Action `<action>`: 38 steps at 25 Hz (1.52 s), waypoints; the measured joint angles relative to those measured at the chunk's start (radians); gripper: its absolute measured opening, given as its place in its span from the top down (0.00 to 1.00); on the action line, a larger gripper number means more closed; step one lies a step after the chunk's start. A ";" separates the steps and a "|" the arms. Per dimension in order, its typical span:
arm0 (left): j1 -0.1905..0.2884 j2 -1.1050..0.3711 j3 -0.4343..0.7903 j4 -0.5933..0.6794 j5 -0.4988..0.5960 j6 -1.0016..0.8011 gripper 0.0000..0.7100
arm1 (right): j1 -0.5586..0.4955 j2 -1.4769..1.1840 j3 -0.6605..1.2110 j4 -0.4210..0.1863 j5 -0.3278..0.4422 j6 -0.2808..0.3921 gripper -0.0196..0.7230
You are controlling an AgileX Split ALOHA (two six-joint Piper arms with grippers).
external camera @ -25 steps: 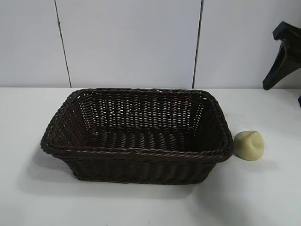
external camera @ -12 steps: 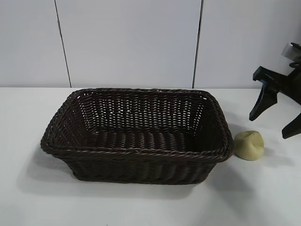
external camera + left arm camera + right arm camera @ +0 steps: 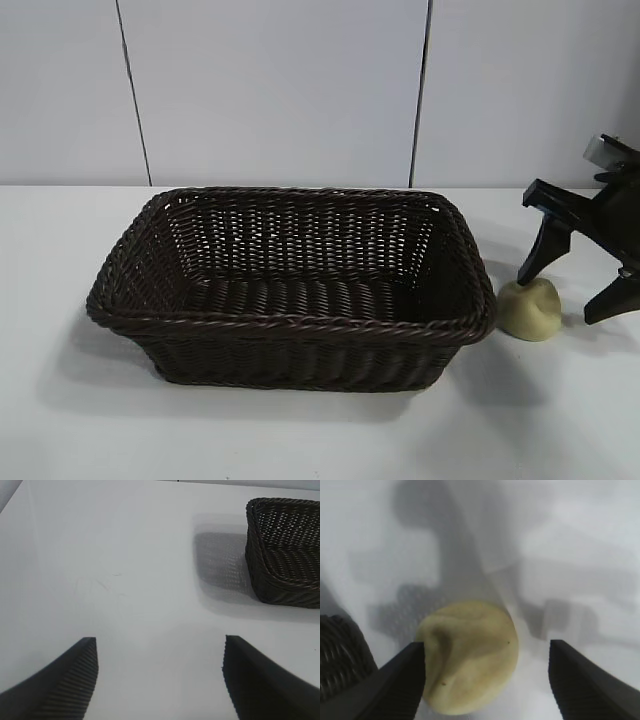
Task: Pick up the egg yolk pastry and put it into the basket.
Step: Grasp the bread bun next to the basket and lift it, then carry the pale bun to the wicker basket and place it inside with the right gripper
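Observation:
The egg yolk pastry point(image 3: 530, 309) is a pale cream-yellow creased lump on the white table, just right of the basket point(image 3: 290, 325). The basket is dark brown wicker and holds nothing. My right gripper point(image 3: 572, 288) is open and hangs just above the pastry, one finger over its top, the other to its right. In the right wrist view the pastry point(image 3: 470, 655) lies between the open fingers, close to the one nearer the basket point(image 3: 340, 670). My left gripper point(image 3: 160, 680) is open and empty over bare table, away from the basket point(image 3: 285, 550).
The white table point(image 3: 300, 430) runs round the basket on all sides. A pale panelled wall point(image 3: 270, 90) stands behind it. The basket's right rim is a finger's width from the pastry.
My right gripper has come in from the upper right and down to the left, from the frame's edge to just over the pastry. The pastry and basket have not moved.

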State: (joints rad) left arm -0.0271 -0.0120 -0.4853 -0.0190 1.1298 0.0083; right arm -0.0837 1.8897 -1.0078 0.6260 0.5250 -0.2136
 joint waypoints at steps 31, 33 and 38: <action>0.000 0.000 0.000 0.001 0.000 0.000 0.28 | 0.000 -0.077 -0.024 0.001 0.074 -0.038 0.95; 0.000 0.000 0.000 0.001 0.000 0.000 0.28 | 0.000 -0.119 -0.043 -0.004 0.106 -0.041 0.95; 0.000 0.000 0.000 0.001 0.000 0.000 0.28 | 0.003 -0.201 -0.100 -0.011 0.207 -0.042 0.95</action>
State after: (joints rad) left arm -0.0271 -0.0120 -0.4853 -0.0182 1.1298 0.0083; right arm -0.0806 1.6884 -1.1077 0.6146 0.7318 -0.2555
